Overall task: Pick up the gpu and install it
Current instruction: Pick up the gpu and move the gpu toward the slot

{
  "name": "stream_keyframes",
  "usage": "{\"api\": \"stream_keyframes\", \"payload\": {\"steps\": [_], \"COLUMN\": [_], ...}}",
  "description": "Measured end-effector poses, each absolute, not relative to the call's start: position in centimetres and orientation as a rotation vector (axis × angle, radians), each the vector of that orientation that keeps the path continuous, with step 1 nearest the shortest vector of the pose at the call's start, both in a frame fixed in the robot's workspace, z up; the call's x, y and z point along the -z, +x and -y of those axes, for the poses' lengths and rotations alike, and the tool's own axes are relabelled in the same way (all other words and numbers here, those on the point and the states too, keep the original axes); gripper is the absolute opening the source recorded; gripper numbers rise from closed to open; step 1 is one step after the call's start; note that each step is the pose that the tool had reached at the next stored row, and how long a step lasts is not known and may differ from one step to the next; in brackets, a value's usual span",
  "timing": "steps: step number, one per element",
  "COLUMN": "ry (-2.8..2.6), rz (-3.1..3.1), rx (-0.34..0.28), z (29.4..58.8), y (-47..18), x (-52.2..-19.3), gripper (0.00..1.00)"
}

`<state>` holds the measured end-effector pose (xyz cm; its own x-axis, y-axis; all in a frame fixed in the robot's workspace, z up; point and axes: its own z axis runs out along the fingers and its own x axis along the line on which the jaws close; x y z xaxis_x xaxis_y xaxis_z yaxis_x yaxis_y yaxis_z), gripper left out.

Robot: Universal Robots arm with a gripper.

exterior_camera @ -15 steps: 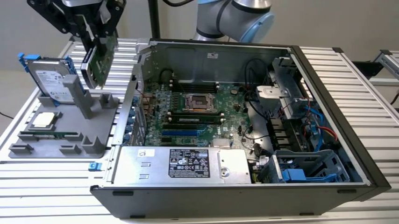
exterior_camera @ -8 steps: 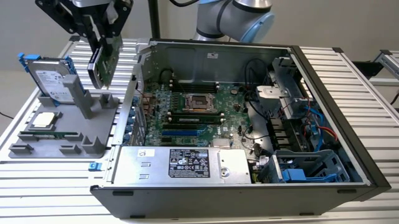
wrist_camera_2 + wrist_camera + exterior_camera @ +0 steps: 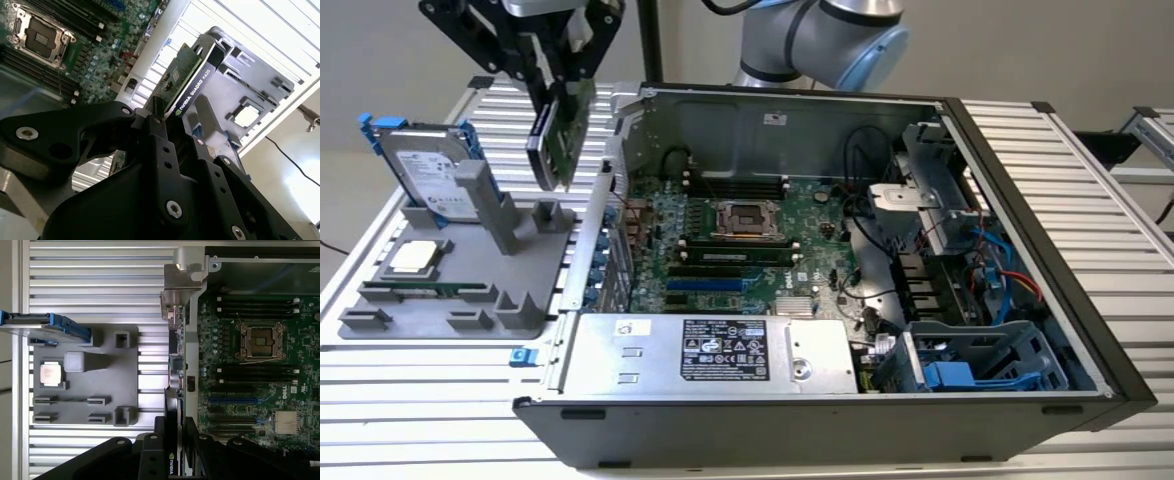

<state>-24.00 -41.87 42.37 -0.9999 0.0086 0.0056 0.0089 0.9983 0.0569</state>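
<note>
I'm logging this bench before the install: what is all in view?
table: one, silver, under everything.
case: one, black, open, on table.
motherboard: one, green, in case.
power supply: one, silver, in case.
fixture: one, grey, exterior view's left of case.
hard drive: one, silver and blue, standing in fixture.
processor: one, silver, in fixture.
memory stick: one, green, in fixture.
gpu: one, green and black, held upright beside case.
arm: one, grey and blue, behind case.
gripper: one, black, shut on gpu.
</note>
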Motion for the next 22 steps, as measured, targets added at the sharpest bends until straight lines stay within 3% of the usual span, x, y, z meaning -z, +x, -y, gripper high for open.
{"api": "stream_keyframes", "payload": {"steps": [22], "ry": [-0.014], "rz": [3.133], "rx": [0.089], "z": [41.9], "y": [-19.6], "x": [-42.4], "gripper": [0.0]}}
